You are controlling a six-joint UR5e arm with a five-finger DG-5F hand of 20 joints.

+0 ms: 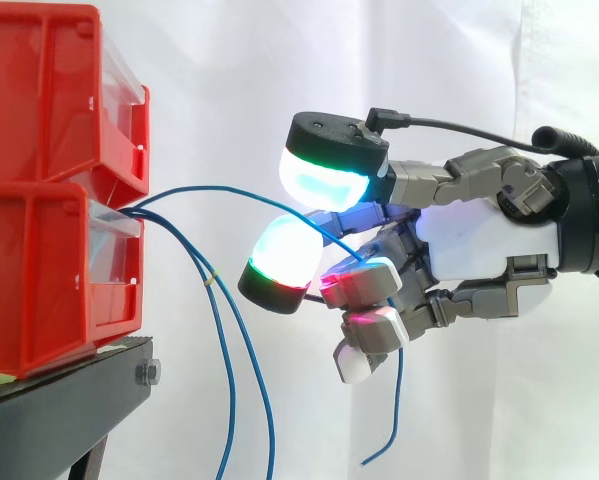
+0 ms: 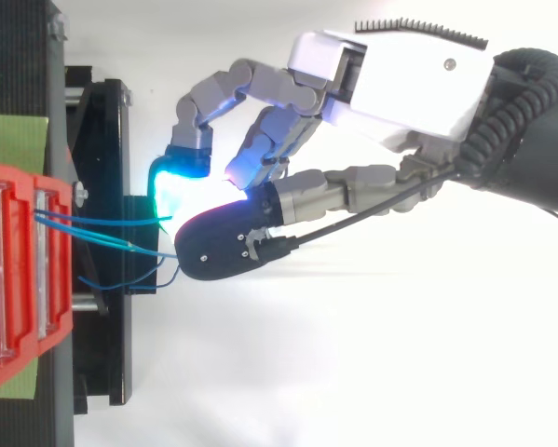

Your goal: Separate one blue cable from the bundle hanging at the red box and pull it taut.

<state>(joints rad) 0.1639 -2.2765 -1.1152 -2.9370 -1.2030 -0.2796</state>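
Two red bins are stacked at the left on a black stand (image 1: 74,395), the upper bin (image 1: 39,90) on the lower bin (image 1: 39,280). Their clear front panels sit about flush with the stand's edge, and what is inside them cannot be made out. In the top view a green sheet (image 2: 13,140) lies under the bins.

Right of the bin fronts is open space before the white curtain (image 1: 229,80), crossed only by cables. The hand (image 1: 479,240) reaches in from the right and stops near the bins without touching them.

A blue cable (image 1: 219,187) leaves the gap between the two bins and arcs slackly up and right. It passes between the hand's glowing pads (image 1: 324,180) and behind the curled lower fingers. Its free end (image 1: 365,461) dangles below the hand. The hand is closed around this cable, which is not taut.

Two more blue cables (image 1: 228,380) come from the same gap and hang down just beside the lower bin's front. One carries a small yellow band (image 1: 211,281). They hang apart from the hand.
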